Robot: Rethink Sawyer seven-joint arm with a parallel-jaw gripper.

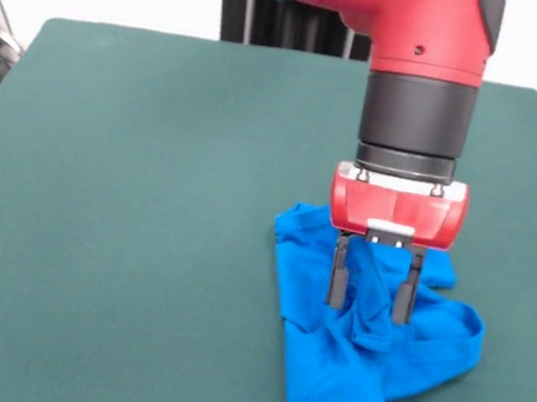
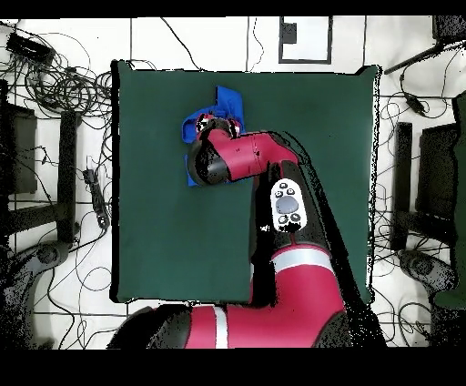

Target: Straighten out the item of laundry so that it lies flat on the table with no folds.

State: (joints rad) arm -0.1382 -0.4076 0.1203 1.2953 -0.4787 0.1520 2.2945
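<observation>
Tool [image 1: 368,303] straddles a raised ridge of the crumpled T-shirt [image 1: 344,374], lower right of front frame on the desk [image 1: 124,220]; fingers apart, not yet pinching. Bulk lies below tool.

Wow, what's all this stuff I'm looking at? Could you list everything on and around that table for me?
T-shirt: one, bright blue, crumpled on the table's near right part in the front view, a raised fold between the gripper's fingers.
Table: one, dark green cloth surface, filling most of the front view.
Cables: many, dark, tangled on the pale floor around the table in the overhead view.
Dark stands or equipment: several, black, on the floor at both sides of the table; too unclear to name.
Robot arm: one, red and black, reaching from its base over the table.
Gripper: one, red body with two dark fingers, down on the T-shirt, fingers apart around the fold.
</observation>
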